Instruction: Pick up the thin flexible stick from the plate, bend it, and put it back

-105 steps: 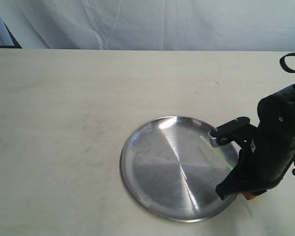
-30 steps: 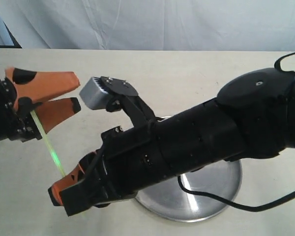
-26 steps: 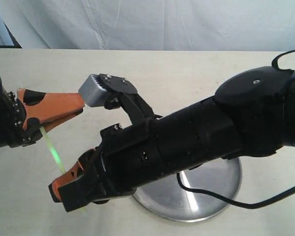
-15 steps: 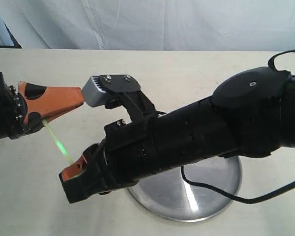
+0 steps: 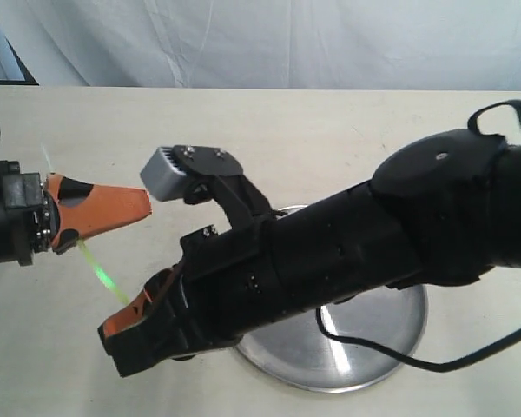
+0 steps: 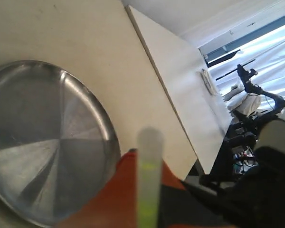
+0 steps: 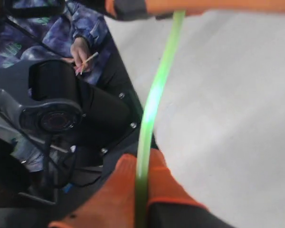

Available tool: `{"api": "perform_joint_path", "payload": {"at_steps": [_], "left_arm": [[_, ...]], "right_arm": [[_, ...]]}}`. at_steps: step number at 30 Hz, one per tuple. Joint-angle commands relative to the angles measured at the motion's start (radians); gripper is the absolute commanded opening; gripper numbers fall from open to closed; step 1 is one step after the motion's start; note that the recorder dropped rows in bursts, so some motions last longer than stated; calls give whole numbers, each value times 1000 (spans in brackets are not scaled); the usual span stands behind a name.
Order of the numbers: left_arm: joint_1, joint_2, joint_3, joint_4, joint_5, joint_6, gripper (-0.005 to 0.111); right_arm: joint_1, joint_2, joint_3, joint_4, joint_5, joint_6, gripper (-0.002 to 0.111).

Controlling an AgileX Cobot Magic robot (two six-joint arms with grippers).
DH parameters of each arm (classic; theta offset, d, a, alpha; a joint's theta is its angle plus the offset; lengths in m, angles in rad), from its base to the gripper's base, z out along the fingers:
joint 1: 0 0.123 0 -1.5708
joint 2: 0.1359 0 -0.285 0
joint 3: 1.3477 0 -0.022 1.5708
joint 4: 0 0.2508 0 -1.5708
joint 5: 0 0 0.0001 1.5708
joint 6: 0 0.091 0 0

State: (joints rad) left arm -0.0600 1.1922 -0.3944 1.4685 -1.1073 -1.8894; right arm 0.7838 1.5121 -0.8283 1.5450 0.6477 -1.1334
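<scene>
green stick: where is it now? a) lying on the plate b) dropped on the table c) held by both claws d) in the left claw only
c, the thin flexible stick spans from the left claw to the right claw, off the plate

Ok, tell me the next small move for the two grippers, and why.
Probably ease the left gripper and right gripper a little toward each other, so the stick bows. Both are shut on the stick, off to the side of the plate, and the span between them looks only slightly curved, so the bend seems barely begun.
</scene>
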Motion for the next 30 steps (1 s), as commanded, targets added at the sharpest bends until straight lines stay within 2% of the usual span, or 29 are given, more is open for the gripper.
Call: {"api": "perform_joint_path", "payload": {"at_steps": [1,6,9,11,15,19,24,28,30], "left_arm": [[-5,-2,5,130,-21,3,0],[-5,-11,5,33,-114,-45,0],[-14,-39,3,-104,-114,-72,0],[-22,-58,-10,-171,-114,-43,0],[-22,-63,-60,-159,-114,-3,0],[-34,-63,-115,-37,-28,-22,0],[-137,-51,-148,118,131,-88,0],[-256,-27,-152,125,209,-88,0],[-321,-19,-164,125,228,-88,0]], "right_arm": [[-4,-99,-16,50,-206,-17,-1],[-4,-129,-14,-61,-309,39,-1],[-4,-93,-14,-165,-279,131,-1],[-4,-55,-14,-151,-177,142,-1],[24,7,-14,-9,-52,53,-1],[33,-14,-14,41,-29,-6,-1],[33,-112,-14,24,-100,-6,-1],[33,-197,-14,-58,-150,68,-1],[33,-229,-14,-162,-178,158,-1]]}}
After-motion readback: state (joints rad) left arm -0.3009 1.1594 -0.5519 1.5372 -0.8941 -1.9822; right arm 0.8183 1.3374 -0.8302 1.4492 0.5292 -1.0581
